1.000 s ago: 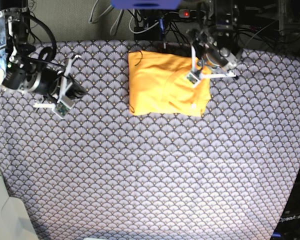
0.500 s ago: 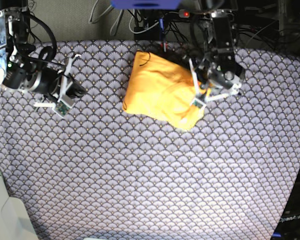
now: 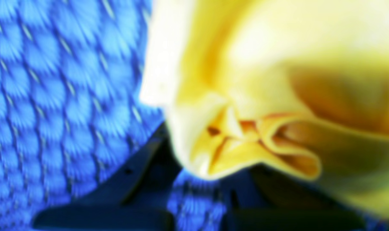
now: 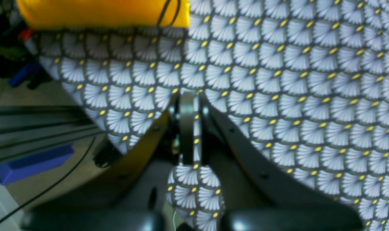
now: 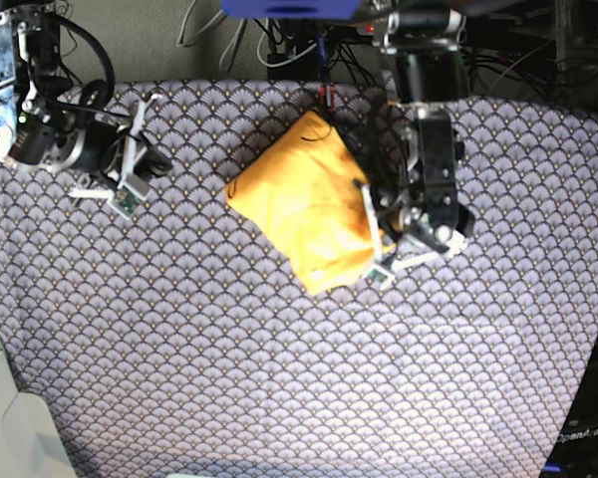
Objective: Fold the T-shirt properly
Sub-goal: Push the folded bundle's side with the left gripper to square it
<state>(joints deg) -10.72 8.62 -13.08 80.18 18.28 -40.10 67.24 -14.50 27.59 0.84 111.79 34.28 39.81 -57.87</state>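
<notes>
Between the tips of the left claw point(image 5: 377, 267) a bunched corner of the shirt point(image 5: 301, 203) is pinched, the folds pressed tight in the blurred left wrist view point(image 3: 245, 141). From that grip the folded shirt lies slanted on the cloth point(image 5: 279, 378), running up and away from the claw toward the far edge. Well off to the other side, the right claw point(image 5: 130, 194) is pressed together on nothing, over bare cloth; its wrist view shows the shirt's edge point(image 4: 101, 12) far ahead of its tips.
</notes>
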